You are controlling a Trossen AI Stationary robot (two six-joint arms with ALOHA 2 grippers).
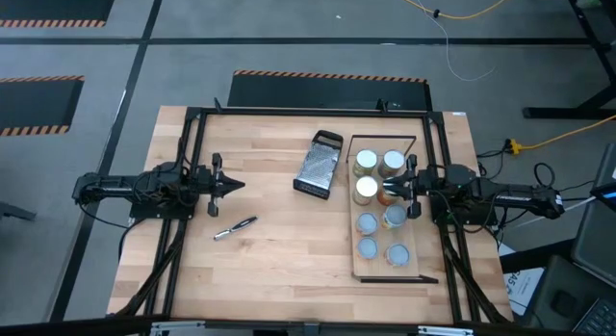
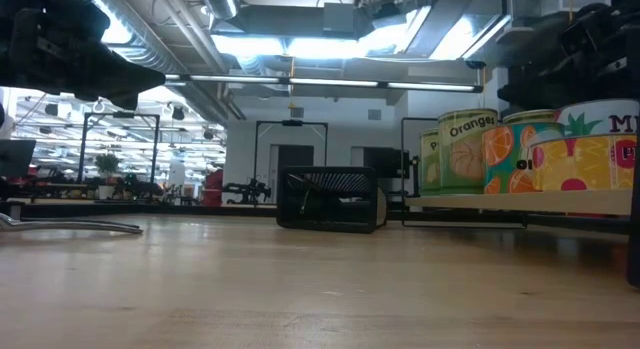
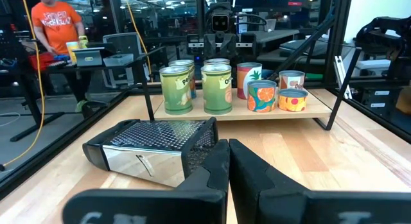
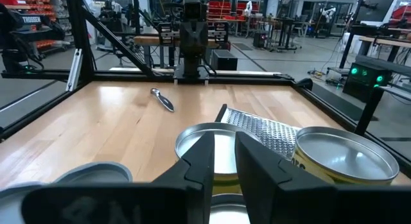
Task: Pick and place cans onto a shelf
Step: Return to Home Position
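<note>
Several cans (image 1: 366,163) stand upright on the light-wood shelf (image 1: 416,269) at the table's right side; three silver-topped ones sit at its far end, and pale-blue-topped ones (image 1: 367,247) sit nearer. They show in a row in the left wrist view (image 3: 217,88) and at the right of the low view (image 2: 466,154). My right gripper (image 1: 387,189) hangs above the cans over the shelf's middle, touching none, with only a narrow slit between its fingers (image 4: 225,160). My left gripper (image 1: 235,186) is shut and empty above the table's left half.
A flat metal grater (image 1: 320,166) lies just left of the shelf's far end. A slim silver pen-like tool (image 1: 235,227) lies near my left gripper. Bare wood (image 1: 289,249) stretches between them. A black frame (image 1: 192,119) rims the table. A person (image 3: 56,25) stands beyond it.
</note>
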